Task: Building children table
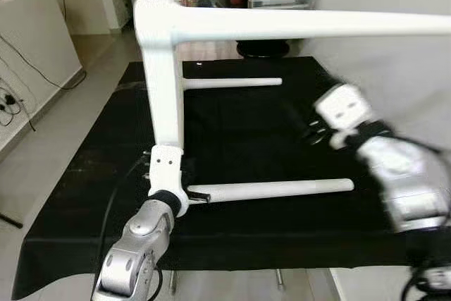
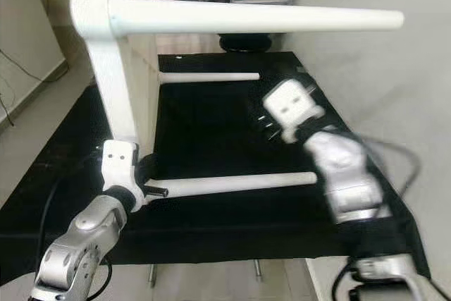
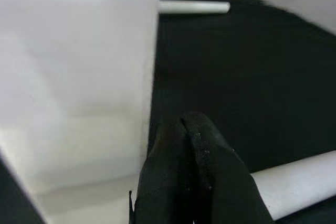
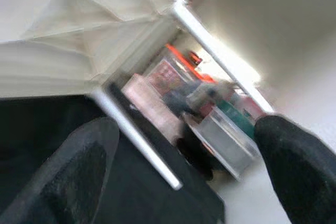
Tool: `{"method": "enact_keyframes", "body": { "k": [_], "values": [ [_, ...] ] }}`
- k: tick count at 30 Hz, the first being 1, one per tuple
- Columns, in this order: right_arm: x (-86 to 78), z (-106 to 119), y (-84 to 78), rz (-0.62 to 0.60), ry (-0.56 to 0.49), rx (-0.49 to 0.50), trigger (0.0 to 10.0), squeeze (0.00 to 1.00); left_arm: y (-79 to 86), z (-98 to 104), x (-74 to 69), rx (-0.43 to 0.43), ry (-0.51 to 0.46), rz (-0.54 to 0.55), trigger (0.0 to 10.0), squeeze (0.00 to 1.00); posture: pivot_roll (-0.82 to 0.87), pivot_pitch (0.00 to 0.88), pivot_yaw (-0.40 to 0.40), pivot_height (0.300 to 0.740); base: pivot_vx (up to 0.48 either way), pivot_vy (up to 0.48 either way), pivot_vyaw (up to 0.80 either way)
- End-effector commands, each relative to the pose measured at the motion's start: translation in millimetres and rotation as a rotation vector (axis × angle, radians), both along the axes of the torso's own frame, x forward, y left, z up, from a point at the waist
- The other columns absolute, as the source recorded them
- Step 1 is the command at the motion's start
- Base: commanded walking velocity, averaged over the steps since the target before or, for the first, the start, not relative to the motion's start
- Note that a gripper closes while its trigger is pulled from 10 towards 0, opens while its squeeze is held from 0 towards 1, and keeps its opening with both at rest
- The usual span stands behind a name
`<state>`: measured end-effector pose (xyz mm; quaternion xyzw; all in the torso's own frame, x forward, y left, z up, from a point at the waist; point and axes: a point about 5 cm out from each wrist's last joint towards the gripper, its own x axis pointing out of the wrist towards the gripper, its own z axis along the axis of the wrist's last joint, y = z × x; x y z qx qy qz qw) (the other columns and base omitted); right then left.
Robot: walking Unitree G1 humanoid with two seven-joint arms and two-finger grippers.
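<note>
Lying on its side on a black cloth (image 1: 282, 230), the white children's table (image 1: 165, 89) is pointing its legs rightward. Left gripper (image 3: 194, 182), fingers pressed together, is touching its lower corner; right gripper (image 4: 173, 182), spread wide, is hovering between the legs

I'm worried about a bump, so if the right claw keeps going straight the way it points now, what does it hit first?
Probably no leg; it should pass above the far lower table leg, which shows between the open right claw fingers; depth is unclear, since the view is blurred.

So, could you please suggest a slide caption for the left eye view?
White children's table tipped on its side on a black cloth, left gripper at its lower corner, right gripper raised nearby.
</note>
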<state>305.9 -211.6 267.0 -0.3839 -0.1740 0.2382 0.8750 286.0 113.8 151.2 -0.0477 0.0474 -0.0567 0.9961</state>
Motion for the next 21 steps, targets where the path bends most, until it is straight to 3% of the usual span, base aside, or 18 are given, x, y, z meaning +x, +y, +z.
{"method": "enact_keyframes", "body": {
  "k": [1, 3, 7, 8, 9, 11, 14, 15, 21],
  "values": [
    [-8.7, -5, 6.7, 0.084, 0.068, -0.051, 10.0, 0.00, 8.9, -7, 4.1, 0.034, 0.037, 0.053, 10.0, 0.00, -0.06, 0.028, 0.024, 0.740, 0.000, 0.000, 0.00],
    [-23.2, -9, 4.2, 0.139, 0.142, -0.137, 10.0, 0.00, 7.8, -9, 8.1, 0.046, 0.052, 0.052, 10.0, 0.00, -0.08, 0.035, 0.035, 0.740, 0.000, 0.000, 0.00],
    [-39.0, -10, -2.4, 0.173, 0.211, -0.187, 10.0, 0.00, 7.7, -9, 13.1, 0.055, 0.048, 0.050, 10.0, 0.00, -0.09, 0.037, 0.043, 0.740, 0.000, 0.000, 0.00],
    [-44.4, -2, -6.6, 0.178, 0.201, -0.180, 10.0, 0.00, 8.1, -9, 16.2, 0.068, 0.042, 0.051, 10.0, 0.00, -0.10, 0.041, 0.056, 0.740, 0.000, 0.000, 0.00],
    [-46.6, 14, -9.8, 0.170, 0.148, -0.162, 10.0, 0.00, 8.9, -8, 19.3, 0.079, 0.041, 0.054, 10.0, 0.00, -0.11, 0.042, 0.063, 0.740, 0.000, 0.000, 0.00],
    [-48.0, 26, -11.8, 0.166, 0.109, -0.149, 10.0, 0.00, 9.5, -8, 21.4, 0.086, 0.040, 0.057, 10.0, 0.00, -0.11, 0.042, 0.063, 0.740, 0.000, 0.000, 0.00],
    [-47.3, 82, -13.8, 0.107, -0.170, -0.087, 10.0, 0.00, 12.4, -7, 25.7, 0.091, 0.038, 0.068, 10.0, 0.00, -0.12, 0.037, 0.074, 0.740, 0.000, 0.000, 0.00],
    [-48.6, 96, -16.8, 0.074, -0.246, -0.107, 10.0, 0.00, 13.0, -7, 26.6, 0.090, 0.037, 0.072, 10.0, 0.00, -0.12, 0.035, 0.070, 0.740, 0.000, 0.000, 0.00],
    [-53.4, 123, -29.4, -0.018, -0.377, -0.235, 10.0, 0.00, 12.6, -7, 25.6, 0.082, 0.030, 0.080, 10.0, 0.00, -0.12, 0.028, 0.060, 0.740, 0.000, 0.000, 0.00]
  ]
}}
